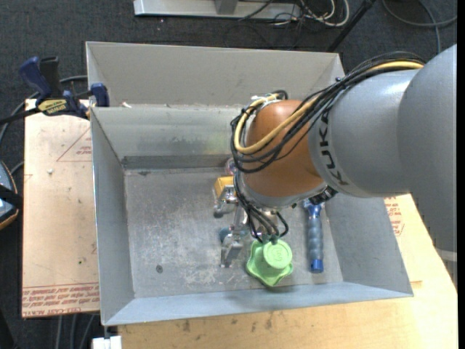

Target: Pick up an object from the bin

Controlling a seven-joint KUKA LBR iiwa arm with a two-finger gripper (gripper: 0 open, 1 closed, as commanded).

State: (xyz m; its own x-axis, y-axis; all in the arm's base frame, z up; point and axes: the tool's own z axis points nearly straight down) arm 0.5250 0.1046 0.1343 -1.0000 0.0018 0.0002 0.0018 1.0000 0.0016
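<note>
Near the front wall, a little right of the middle of the floor: green plastic cap with a wavy edge (pixel 270 262), round on top, like a fat flower. Lies on the grey floor, close to the front wall. Cannot tell if touching that wall.

Just beside it, on its left: silver metal gripper (pixel 230 244), hanging low over the floor. Next to the cap, not round it. Cannot tell if open wide, open a bit or closed, as too much is dark and hidden under the wrist. Nothing seen held in it.

Right above both: round orange cover (pixel 280 151) on the wrist, with yellow and black cables (pixel 251 133) looped over it. More thin black cables hanging down, ending just over the cap's back edge. Behind that: big grey arm (pixel 392 129), reaching in from the right, across the right wall.

On the right of the cap: long blue plastic tube (pixel 314 235), lying flat, pointing from back to front, near the right wall. Close to the cap, with a thin strip of floor between. Back end tucked under the wrist.

Farther back, left of the wrist: small yellow block (pixel 221 186), half hidden by the gripper's upper part. Cannot tell if lying on the floor or fixed to the gripper.

All around: grey metal bin (pixel 145 217) with sloping walls. Left half of the floor scuffed and dusty, with one small dark speck (pixel 158 269) near the front.
</note>
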